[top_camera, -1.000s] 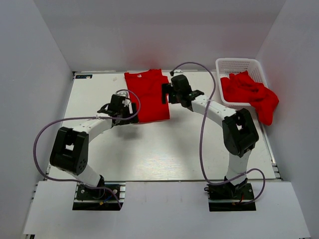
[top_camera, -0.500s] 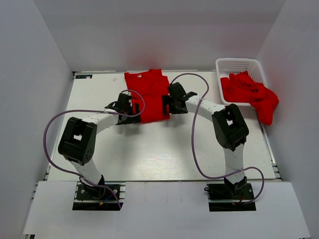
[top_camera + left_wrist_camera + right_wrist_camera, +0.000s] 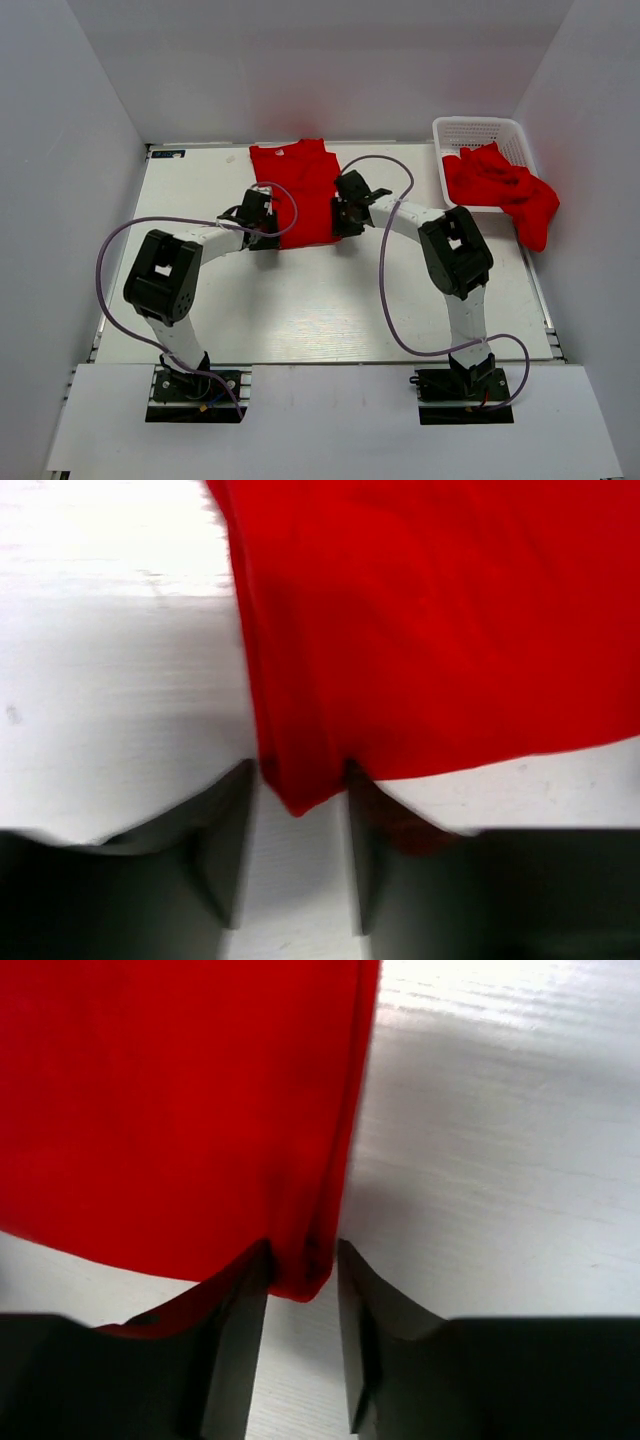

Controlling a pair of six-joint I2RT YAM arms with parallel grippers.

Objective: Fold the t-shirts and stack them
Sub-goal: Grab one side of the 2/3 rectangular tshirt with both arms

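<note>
Red t-shirt (image 3: pixel 310 180) on bench (image 3: pixel 320 300): 7 o'clock corner was pinched by narrow jaws of left gripper (image 3: pixel 299 772), 5 o'clock corner by right gripper (image 3: pixel 302 1252).

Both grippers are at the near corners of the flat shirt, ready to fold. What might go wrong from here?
1. The left gripper and right gripper each have only the corner tip of the flat t-shirt between their fingers. A corner may slip out on the lift and skew the fold.
2. The left arm's purple cable loops over the shirt's edge and might drag it.
3. The piled shirts hang over the basket rim and could slide off.
</note>
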